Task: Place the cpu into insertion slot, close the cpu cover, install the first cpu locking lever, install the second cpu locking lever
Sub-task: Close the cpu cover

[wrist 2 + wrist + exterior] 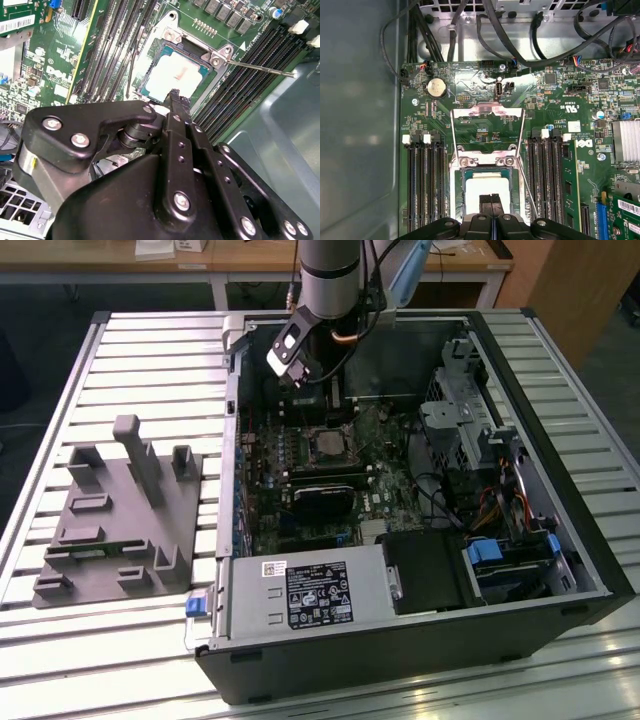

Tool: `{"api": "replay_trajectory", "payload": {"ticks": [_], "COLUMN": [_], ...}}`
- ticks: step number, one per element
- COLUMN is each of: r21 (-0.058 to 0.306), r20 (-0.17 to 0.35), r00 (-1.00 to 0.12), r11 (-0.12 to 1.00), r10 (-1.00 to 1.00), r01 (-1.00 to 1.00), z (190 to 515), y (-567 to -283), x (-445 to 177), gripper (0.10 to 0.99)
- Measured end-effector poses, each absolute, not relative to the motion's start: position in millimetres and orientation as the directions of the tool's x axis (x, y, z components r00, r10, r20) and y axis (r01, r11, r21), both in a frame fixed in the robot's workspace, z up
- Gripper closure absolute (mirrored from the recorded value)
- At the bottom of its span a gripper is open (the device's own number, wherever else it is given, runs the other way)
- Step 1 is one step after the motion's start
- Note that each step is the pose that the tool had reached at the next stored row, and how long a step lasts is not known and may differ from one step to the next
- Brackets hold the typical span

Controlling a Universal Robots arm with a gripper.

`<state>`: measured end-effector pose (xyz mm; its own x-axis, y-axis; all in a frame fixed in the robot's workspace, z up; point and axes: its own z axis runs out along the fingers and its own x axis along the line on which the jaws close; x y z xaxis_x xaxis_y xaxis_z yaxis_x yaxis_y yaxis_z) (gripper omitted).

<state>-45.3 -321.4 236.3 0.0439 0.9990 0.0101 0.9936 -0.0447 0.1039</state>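
The cpu (pixel 487 186) lies flat in the insertion slot (pixel 461 176), its pale metal face up; in the second wrist view the cpu (pixel 175 74) fills the silver-framed socket. The cpu cover (pixel 487 111) stands raised off the socket, hinged at the socket's edge. One thin locking lever (pixel 260 67) juts out free to the side; the same lever (pixel 527 187) shows as a slanted wire. My gripper (pixel 491 201) hangs just over the cpu's near edge, its black fingers (pixel 176 100) pressed together with nothing between them. In the exterior view the gripper (pixel 328 408) sits inside the case above the insertion slot (pixel 325 443).
Long black memory slots (pixel 425 185) flank the socket on both sides. A black card (pixel 322 490) lies just in front of the socket. Cable bundles (pixel 495 30) and drive cages (pixel 470 410) crowd the case; a grey fixture (pixel 120 510) stands on the table at the exterior view's left.
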Motion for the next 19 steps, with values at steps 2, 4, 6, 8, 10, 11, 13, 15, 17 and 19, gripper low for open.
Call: {"api": "replay_trajectory", "payload": {"ticks": [2,4,6,8,10,11,13,15,17,19], "r21": [0.104,0.104,0.104,0.104,0.104,0.104,0.104,0.104,0.104,0.104], "r20": [0.010,0.010,0.010,0.010,0.010,0.010,0.010,0.010,0.010,0.010], "r00": [0.044,0.044,0.044,0.044,0.044,0.044,0.044,0.044,0.044,0.044], "r11": [-0.045,-0.045,-0.045,-0.045,-0.045,-0.045,-0.045,-0.045,-0.045,-0.045], "r10": [0.999,0.999,0.999,0.999,0.999,0.999,0.999,0.999,0.999,0.999], "r01": [0.994,0.994,0.994,0.994,0.994,0.994,0.994,0.994,0.994,0.994], "z": [236.3,236.3,237.3,240.1,244.1,246.4,251.7,257.5,262.3,263.4], "y": [-321.4,-321.4,-321.5,-321.4,-321.4,-321.4,-321.4,-321.4,-321.4,-321.4], "x": [-45.3,-45.3,-45.4,-45.3,-45.4,-45.3,-45.4,-45.4,-45.4,-45.3], "gripper": [0.980,0.980,0.980,0.980,0.980,0.980,0.980,0.980,0.980,0.980]}}
